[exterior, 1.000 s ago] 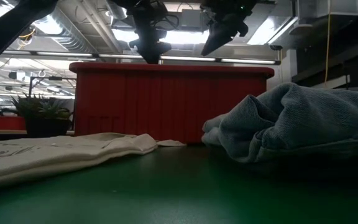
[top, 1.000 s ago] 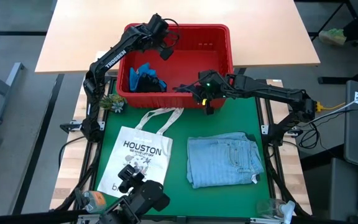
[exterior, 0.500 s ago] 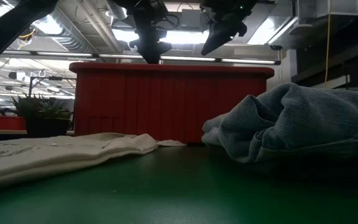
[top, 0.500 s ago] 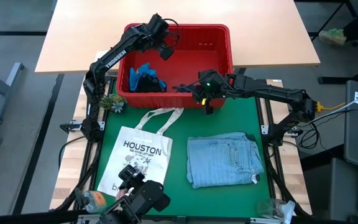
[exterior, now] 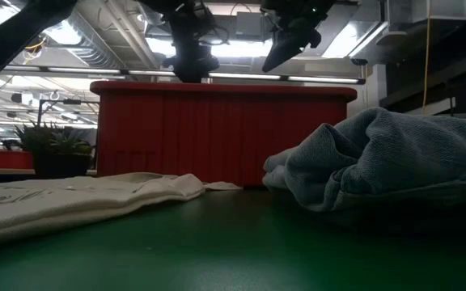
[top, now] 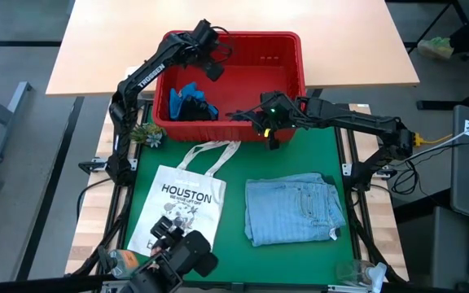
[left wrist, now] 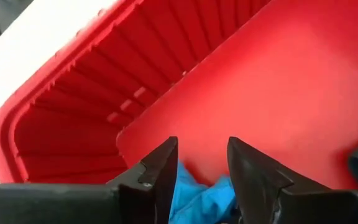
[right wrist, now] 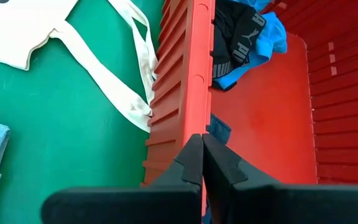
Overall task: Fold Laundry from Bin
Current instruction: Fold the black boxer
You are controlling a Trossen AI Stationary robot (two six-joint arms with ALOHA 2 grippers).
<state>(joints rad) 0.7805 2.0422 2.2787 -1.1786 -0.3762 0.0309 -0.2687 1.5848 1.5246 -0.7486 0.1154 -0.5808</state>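
Left gripper (top: 215,68) hovering over bin (top: 287,39), far-left part, fingers (left wrist: 161,168) parted narrowly, holding nothing. Right gripper (top: 238,113) hanging over bin's near rim, fingers pressed together, empty. Blue garment (top: 187,95) and dark one (right wrist: 234,34) lying together in bin's left corner (dark piece showing white logo). Denim (top: 291,207) sitting folded on green mat (top: 236,183), near right. Tote (top: 181,205) lying flat, near left.

On the green counter (top: 234,175) lie a red bin (top: 287,85), a white tote (top: 181,207), folded denim (top: 293,209) and a small plant (top: 147,134).
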